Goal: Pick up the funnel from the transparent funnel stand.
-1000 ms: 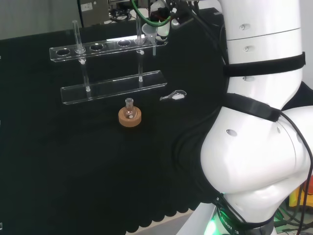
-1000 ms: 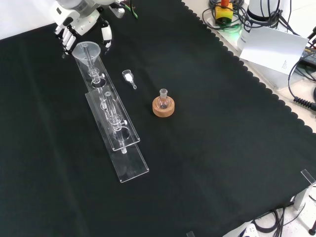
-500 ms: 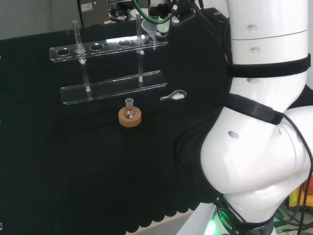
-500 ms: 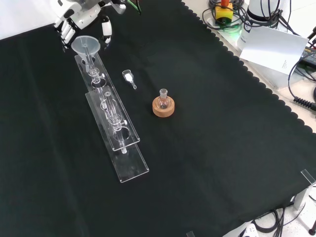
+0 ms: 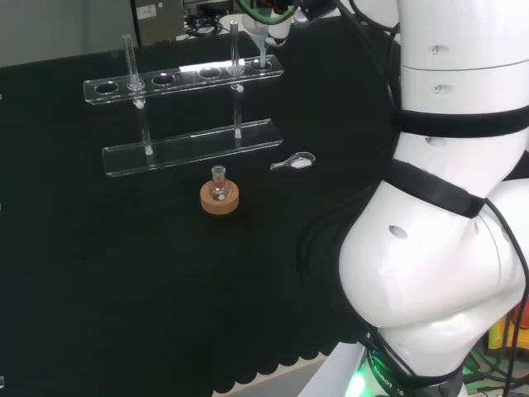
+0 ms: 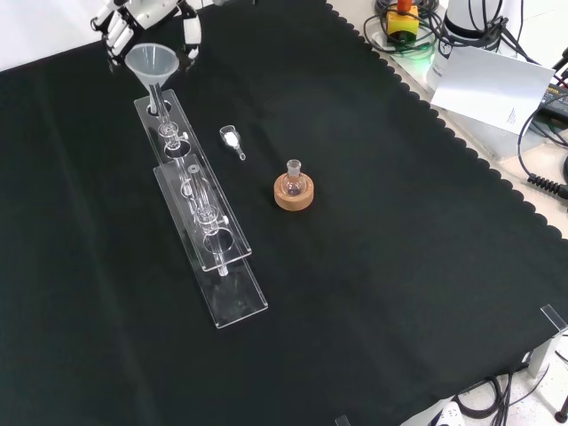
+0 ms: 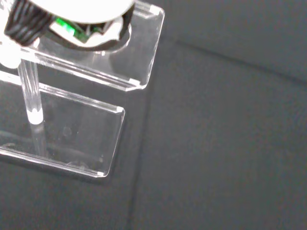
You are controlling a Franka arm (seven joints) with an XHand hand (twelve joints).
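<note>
above stand, hand (image 6: 133,18) grips funnel (image 6: 146,64)

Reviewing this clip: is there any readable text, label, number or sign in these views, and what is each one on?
None can be read.
White sheet of paper past the far right edge of the black cloth in the front view: a small line of print, too small to read.
Small pale label on the dark cabinet behind the bench in the head view: marks too blurred to read.
Clear plastic funnel stand, clear funnel, cork ring: no markings visible.
</note>
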